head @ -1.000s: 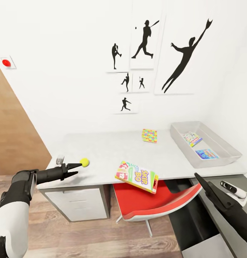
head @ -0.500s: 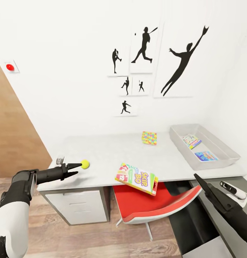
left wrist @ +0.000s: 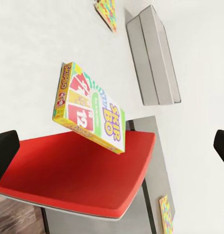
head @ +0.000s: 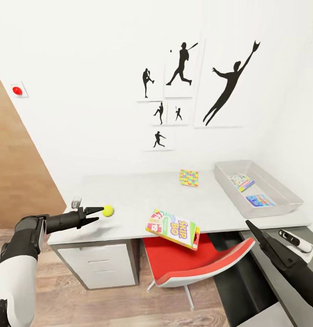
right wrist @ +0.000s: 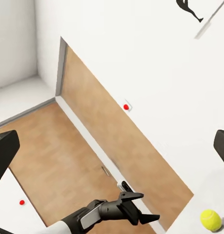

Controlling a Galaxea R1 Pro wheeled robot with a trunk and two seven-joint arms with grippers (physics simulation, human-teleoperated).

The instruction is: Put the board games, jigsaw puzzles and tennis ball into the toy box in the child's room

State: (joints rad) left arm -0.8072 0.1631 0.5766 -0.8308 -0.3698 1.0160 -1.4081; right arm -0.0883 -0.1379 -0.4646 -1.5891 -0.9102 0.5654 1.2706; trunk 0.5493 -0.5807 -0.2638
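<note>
The tennis ball (head: 108, 210) rests on the table (head: 129, 190) near its left front corner, just past the tips of my open left gripper (head: 100, 214). The ball (right wrist: 210, 219) and that gripper (right wrist: 141, 207) also show in the right wrist view. A long Skip-Bo board game (head: 173, 228) hangs tilted over the table's front edge above a red chair (head: 192, 263). One jigsaw puzzle (head: 189, 177) lies at the back. The toy box (head: 227, 188) at the right end holds two flat board games (head: 242, 181) (head: 259, 200). My right gripper (head: 254, 227) hovers open and empty by the lower side section.
In the left wrist view another puzzle sheet (left wrist: 165, 214) lies on the dark lower section beyond the chair (left wrist: 77, 175). A white and black handle-like object (head: 298, 240) sits on that section. White drawers (head: 99, 263) stand under the table's left end. A wooden door (head: 15, 181) is at left.
The whole picture has shifted a little, so the camera moved: table and wall pictures sit slightly lower and further left. Both arms hold the same pose. No object moved.
</note>
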